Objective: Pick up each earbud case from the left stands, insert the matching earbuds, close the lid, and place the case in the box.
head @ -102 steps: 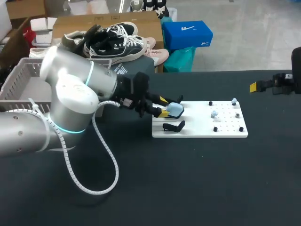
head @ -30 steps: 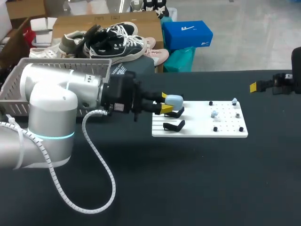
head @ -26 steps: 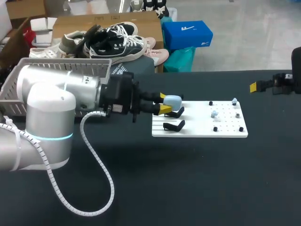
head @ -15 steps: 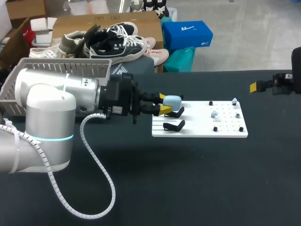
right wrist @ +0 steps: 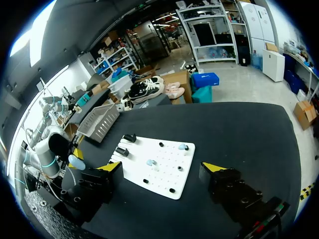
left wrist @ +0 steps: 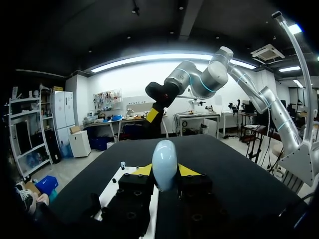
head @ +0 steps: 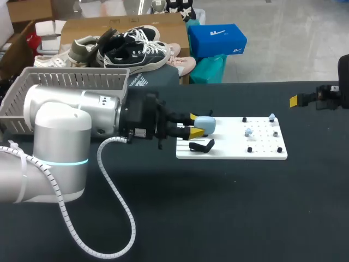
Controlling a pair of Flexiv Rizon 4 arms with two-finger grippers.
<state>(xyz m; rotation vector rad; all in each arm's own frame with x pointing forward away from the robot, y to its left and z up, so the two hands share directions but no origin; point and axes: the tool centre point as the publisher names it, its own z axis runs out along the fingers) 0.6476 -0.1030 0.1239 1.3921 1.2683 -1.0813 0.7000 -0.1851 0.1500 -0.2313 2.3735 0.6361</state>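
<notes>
A pale blue earbud case [head: 204, 125] is held off the white board [head: 234, 148], and my left gripper [head: 196, 125] is shut on it from two sides. In the left wrist view the closed case [left wrist: 164, 164] stands upright between the yellow tips of that gripper [left wrist: 165, 172]. One black stand [head: 202, 146] sits empty on the board's left part. The other stand is hidden behind the case. Small pale earbuds [head: 248, 132] rest on the board's pegs. My right gripper [right wrist: 162, 169] is open with nothing in it, out at the table's far right [head: 305, 99].
A grey mesh basket [head: 32, 87] stands at the table's back left, behind my left arm. From the right wrist, the white board [right wrist: 164, 179] with two black stands [right wrist: 128, 138] lies ahead, and the basket [right wrist: 99, 122] lies beyond it.
My left gripper has carried the case slightly toward the near side and to the right, so it now covers the upper stand. The right arm has not moved.
</notes>
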